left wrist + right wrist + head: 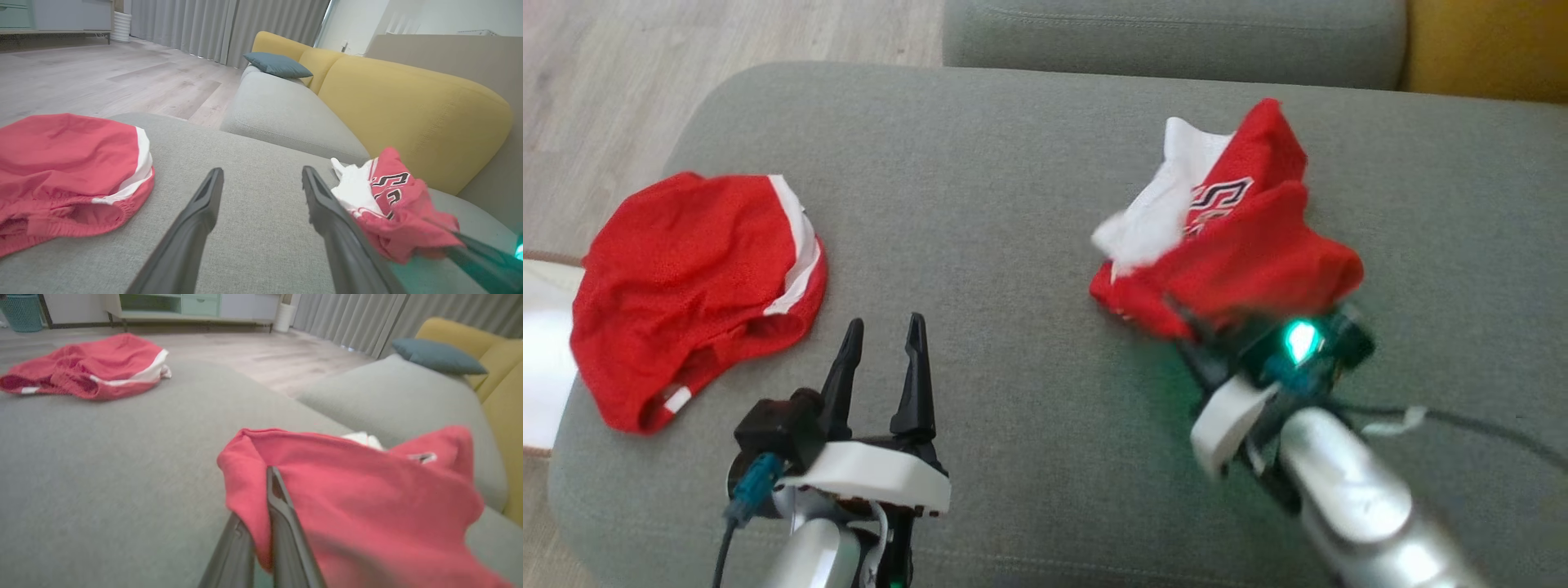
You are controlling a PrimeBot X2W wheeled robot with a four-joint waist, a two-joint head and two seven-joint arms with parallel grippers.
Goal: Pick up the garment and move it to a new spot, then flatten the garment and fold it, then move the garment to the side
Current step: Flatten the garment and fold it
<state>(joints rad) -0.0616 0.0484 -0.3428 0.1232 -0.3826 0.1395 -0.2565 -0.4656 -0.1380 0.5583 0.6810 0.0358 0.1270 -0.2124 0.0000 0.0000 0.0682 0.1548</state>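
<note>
Over the sofa seat's right side, my right hand pinched the bunched red garment mid-carry, left hand spread and empty, so I judged the next move was lowering it flat for spreading.

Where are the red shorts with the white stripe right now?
In the head view the red shorts lie on the left end of the grey cushion, left of the left arm's open fingers, apart from the other red garment.
</note>
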